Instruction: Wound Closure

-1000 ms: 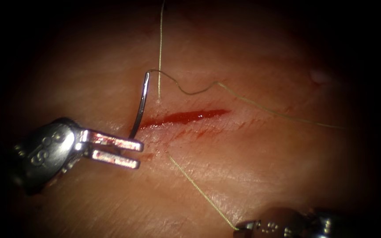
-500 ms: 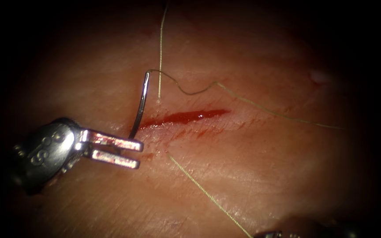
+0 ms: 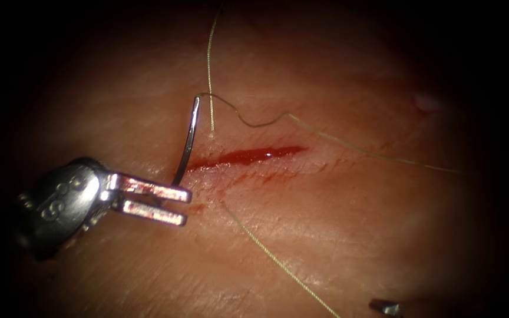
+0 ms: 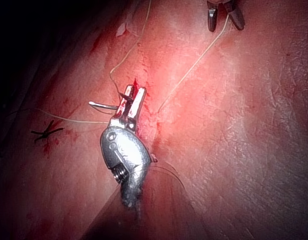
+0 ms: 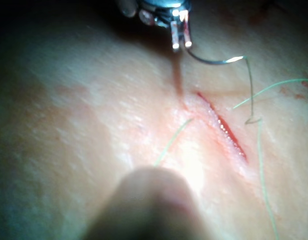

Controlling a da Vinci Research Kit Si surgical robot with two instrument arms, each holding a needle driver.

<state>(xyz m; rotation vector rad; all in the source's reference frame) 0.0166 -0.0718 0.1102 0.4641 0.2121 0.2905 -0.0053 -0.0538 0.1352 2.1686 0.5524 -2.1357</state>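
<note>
My left tool (image 3: 187,206) lies at the left end of the cut (image 3: 248,156), shut on the curved needle (image 3: 188,138) near its lower end. The needle stands up free of the tissue (image 3: 349,235), its thread end uppermost. From there the thread (image 3: 325,136) curls away to the right. Another strand enters the tissue above the cut and comes out below it (image 3: 266,250), running to the lower right. My right tool (image 3: 384,307) is at the lower right edge. In the left wrist view its jaws (image 4: 222,20) stand open, with that strand (image 4: 193,65) running up between them, not gripped.
Red fluid fills the cut and smears the tissue around it. A small dark knot of cut thread ends (image 4: 46,132) sits on the tissue in the left wrist view. In the right wrist view the left tool (image 5: 181,44) holds the needle (image 5: 213,61) beyond the cut (image 5: 226,132).
My right tool has let go of the lower strand and drawn back toward the lower right. The strand at the top has slackened slightly. The left tool and needle have stayed still.
</note>
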